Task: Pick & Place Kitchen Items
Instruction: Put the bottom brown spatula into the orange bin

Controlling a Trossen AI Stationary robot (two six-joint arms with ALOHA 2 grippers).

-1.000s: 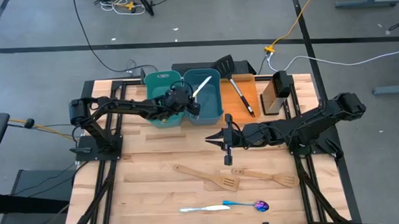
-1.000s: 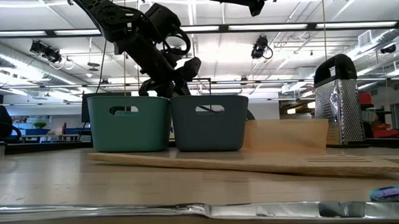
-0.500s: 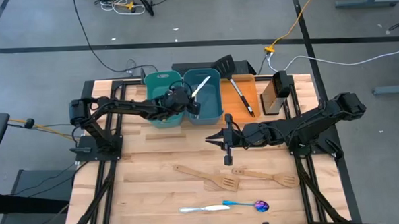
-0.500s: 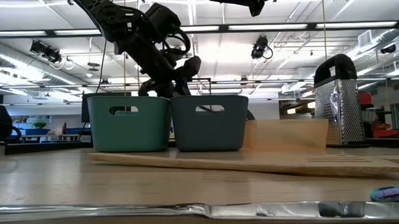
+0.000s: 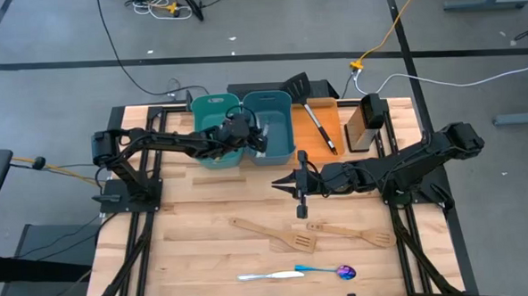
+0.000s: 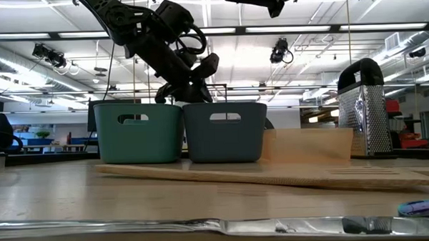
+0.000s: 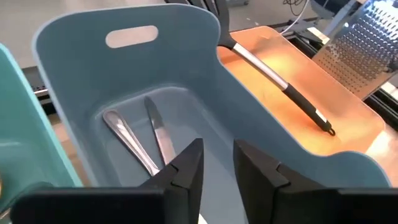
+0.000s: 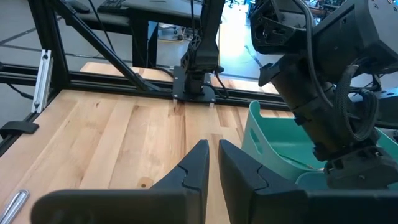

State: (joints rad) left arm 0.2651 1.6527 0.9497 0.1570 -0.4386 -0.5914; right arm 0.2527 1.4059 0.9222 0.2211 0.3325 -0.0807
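Observation:
My left gripper [image 7: 217,155] hangs open over the blue-grey bin [image 5: 280,140], nothing between its fingers. A silver spoon [image 7: 127,140] and a silver knife [image 7: 158,134] lie side by side on that bin's floor. My right gripper [image 5: 283,185] waits mid-table above the wood, fingers [image 8: 200,158] almost together and holding nothing. A black slotted spatula [image 5: 314,117] lies on the orange tray [image 5: 336,127], its head over the tray's far edge. Two wooden spatulas [image 5: 272,234] [image 5: 353,234], a pale-handled piece of cutlery [image 5: 270,275] and a blue-handled purple spoon [image 5: 327,270] lie flat near the table's front.
A teal bin [image 5: 211,123] stands against the blue-grey bin's left side. A metal box grater [image 5: 366,126] stands upright right of the orange tray. Bare wood lies between the bins and the wooden spatulas, and at the table's left.
The pale utensil that stuck up out of my left gripper above the blue-grey bin is gone from there; the gripper has let it go into the bin. That gripper has also tipped a little over the bin.

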